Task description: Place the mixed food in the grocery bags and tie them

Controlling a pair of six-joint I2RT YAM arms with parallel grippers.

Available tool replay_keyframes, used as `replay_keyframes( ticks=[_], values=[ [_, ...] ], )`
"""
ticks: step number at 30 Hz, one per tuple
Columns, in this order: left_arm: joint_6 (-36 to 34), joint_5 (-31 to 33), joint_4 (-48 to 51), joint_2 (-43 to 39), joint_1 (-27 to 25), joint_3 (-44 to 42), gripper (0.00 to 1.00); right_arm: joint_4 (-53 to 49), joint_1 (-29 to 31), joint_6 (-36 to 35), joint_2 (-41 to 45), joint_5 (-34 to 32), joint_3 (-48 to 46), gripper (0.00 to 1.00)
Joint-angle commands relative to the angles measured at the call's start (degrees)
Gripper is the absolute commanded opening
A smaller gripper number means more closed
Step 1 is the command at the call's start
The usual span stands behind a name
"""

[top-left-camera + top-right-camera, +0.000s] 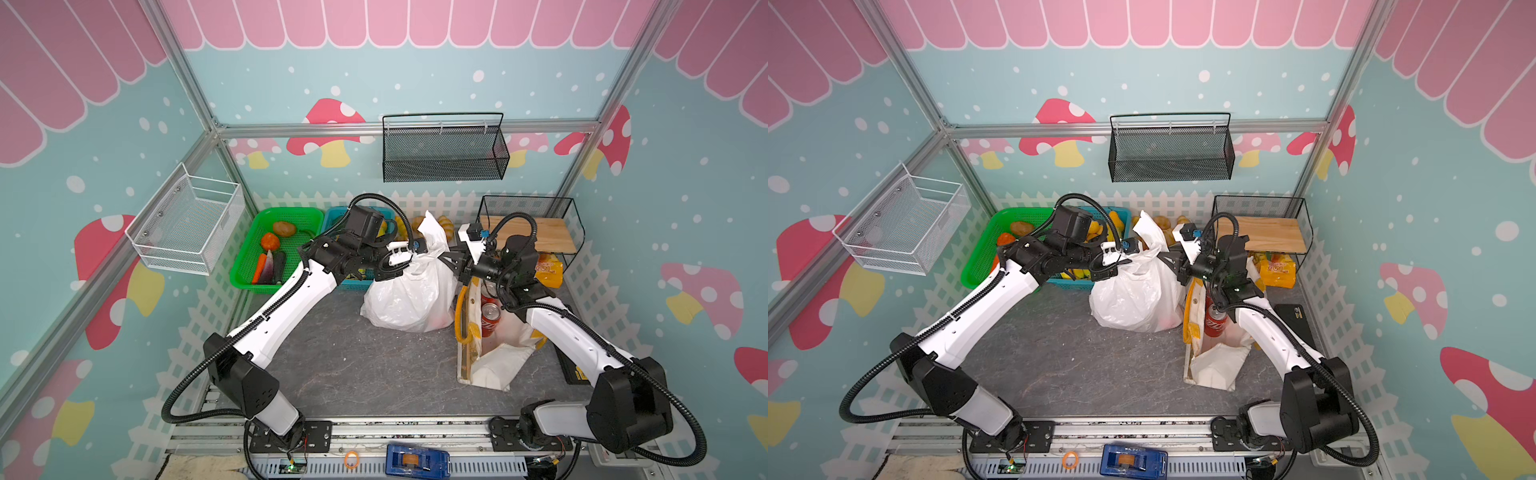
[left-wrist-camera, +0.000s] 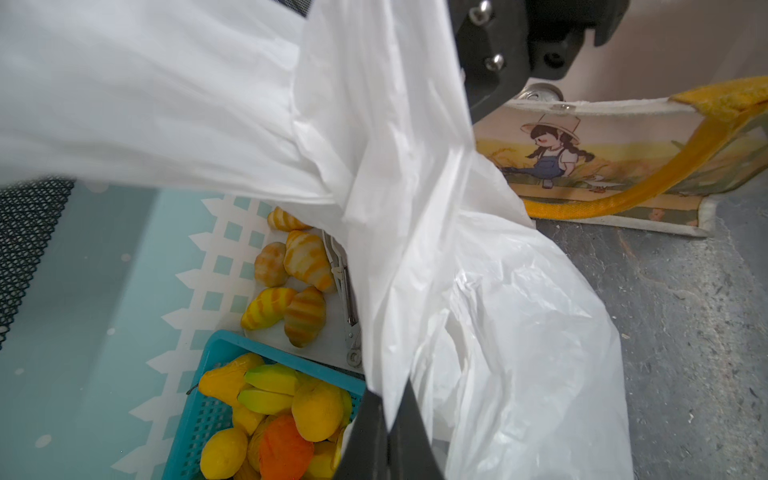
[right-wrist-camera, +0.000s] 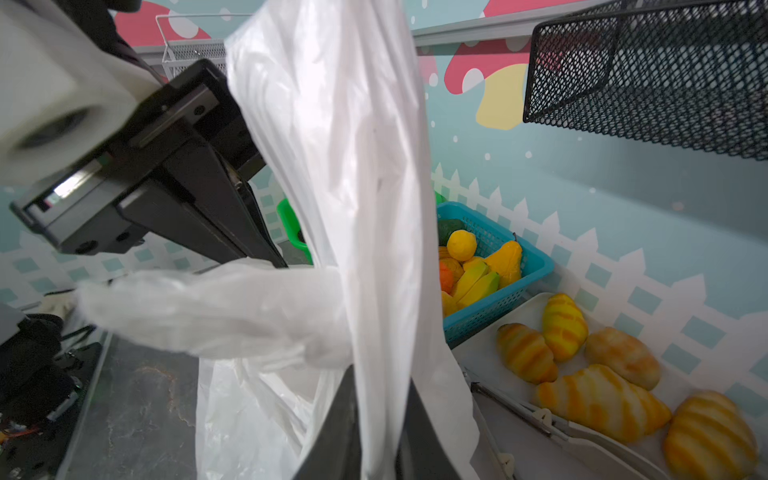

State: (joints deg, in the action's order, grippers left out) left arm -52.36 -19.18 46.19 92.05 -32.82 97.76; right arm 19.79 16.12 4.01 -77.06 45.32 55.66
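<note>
The thin white plastic bag (image 1: 409, 299) (image 1: 1133, 295) stands bulging at the back middle of the table, its two handles drawn up and crossed over each other. My left gripper (image 1: 409, 258) (image 2: 388, 415) is shut on one handle. The other handle runs between the fingers of my right gripper (image 1: 446, 259) (image 3: 380, 386), which stand slightly apart. To the right stands the white tote (image 1: 490, 365) (image 2: 623, 166) with yellow handles. A red soda can (image 1: 490, 318) (image 1: 1216, 322) stands inside it, with a second can behind. What the plastic bag holds is hidden.
A green basket (image 1: 249, 266) of vegetables and a blue basket (image 2: 216, 374) of yellow fruit stand at the back left. Croissants (image 3: 602, 399) and tongs lie on a white tray behind the bag. A black wire shelf (image 1: 536, 241) with a wooden board stands back right.
</note>
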Motion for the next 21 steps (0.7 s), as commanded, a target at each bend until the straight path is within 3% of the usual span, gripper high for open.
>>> replay_keyframes(
  ticks=[1, 8, 13, 21],
  values=[
    [-2.74, 0.28, 1.84, 0.45, -0.33, 2.72, 0.0, 1.48, 0.05, -8.86, 1.03, 1.79, -0.46, 0.3],
    [-3.47, 0.62, 2.89, 1.37, -0.32, 4.33, 0.0, 0.43, -0.36, -15.57, -0.19, 6.0, 1.06, 0.52],
    [-4.15, 0.72, 3.06, 2.21, -0.41, 5.29, 0.0, 0.37, -0.47, -15.98, -2.01, 9.45, 3.11, 0.65],
    [-5.95, 3.8, 3.69, 4.25, -1.07, 7.24, 0.0, 0.39, -0.47, -16.01, -3.41, 12.39, 4.44, 0.66]
  ],
)
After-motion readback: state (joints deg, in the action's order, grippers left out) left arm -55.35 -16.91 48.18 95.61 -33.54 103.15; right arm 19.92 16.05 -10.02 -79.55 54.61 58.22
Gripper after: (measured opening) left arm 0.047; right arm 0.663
